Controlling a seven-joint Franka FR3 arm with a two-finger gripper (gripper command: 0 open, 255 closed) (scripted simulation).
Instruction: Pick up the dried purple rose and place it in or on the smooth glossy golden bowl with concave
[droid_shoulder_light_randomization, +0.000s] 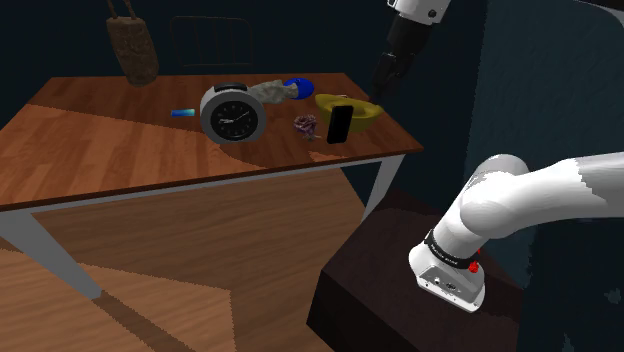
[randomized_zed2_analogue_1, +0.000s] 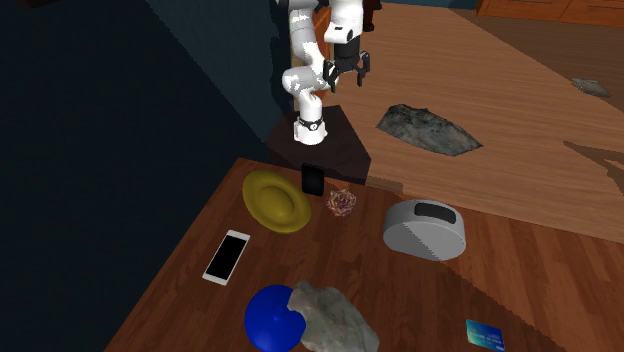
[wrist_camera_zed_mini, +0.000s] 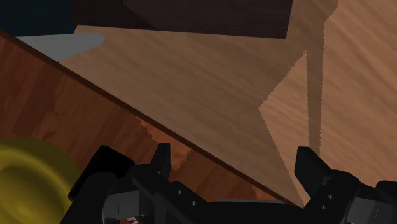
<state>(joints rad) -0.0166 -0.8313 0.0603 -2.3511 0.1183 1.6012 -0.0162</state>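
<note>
All three pictures are dim. Brighter wedges of light fall across the table (droid_shoulder_light_randomization: 100, 150) and the floor (droid_shoulder_light_randomization: 200, 240), leaving hard shadows. The shadow edges are jagged and stair-stepped, plainest on the floor in the wrist view.

Golden-yellow bowl (droid_shoulder_light_randomization: 366, 110), purplish rose (droid_shoulder_light_randomization: 305, 123)

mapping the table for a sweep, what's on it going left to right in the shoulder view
small blue card → round clock → purple rose → golden bowl; left out for overlap: grey lump, blue object, black slab
</note>
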